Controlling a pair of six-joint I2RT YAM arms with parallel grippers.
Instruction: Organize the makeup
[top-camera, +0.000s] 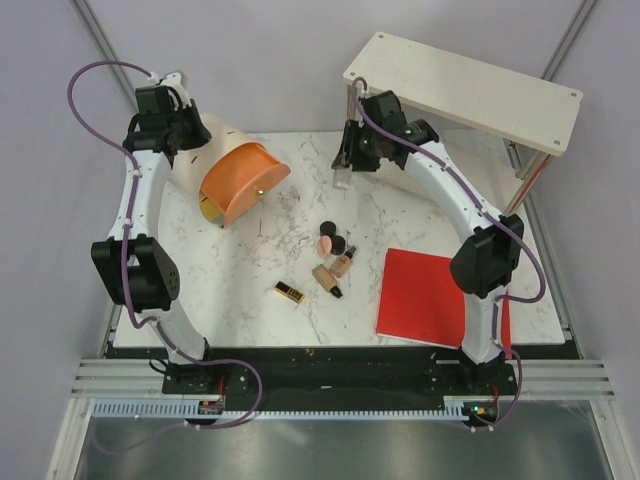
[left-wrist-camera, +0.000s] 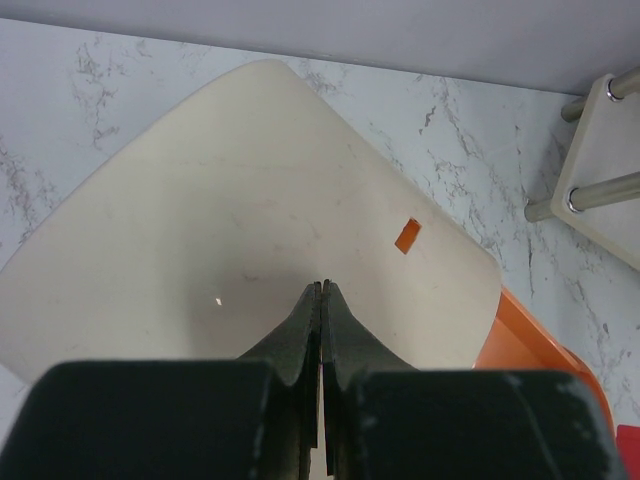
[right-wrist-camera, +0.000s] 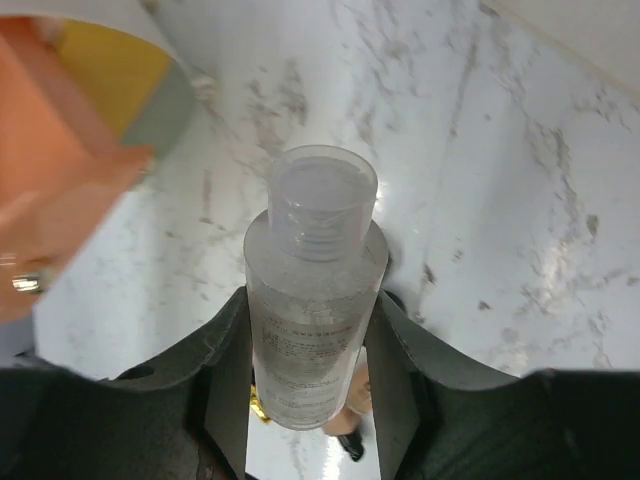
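A clear plastic bottle (right-wrist-camera: 318, 260) with a clear cap stands between the fingers of my right gripper (right-wrist-camera: 312, 300), which is shut on it from both sides. From above, that bottle (top-camera: 341, 178) hangs at the back of the table, right of the cream cabinet. The rest of the makeup lies mid-table: a peach puff (top-camera: 327, 243), black compacts (top-camera: 328, 228), two beige foundation tubes (top-camera: 344, 263), and a gold-and-black lipstick (top-camera: 289, 292). My left gripper (left-wrist-camera: 322, 286) is shut and empty, just above the cream cabinet (left-wrist-camera: 230, 210).
The cream cabinet stands at the back left with its orange drawer pulled out. A flat red sheet (top-camera: 425, 295) lies at the front right. A wooden shelf (top-camera: 462, 90) on metal legs stands at the back right.
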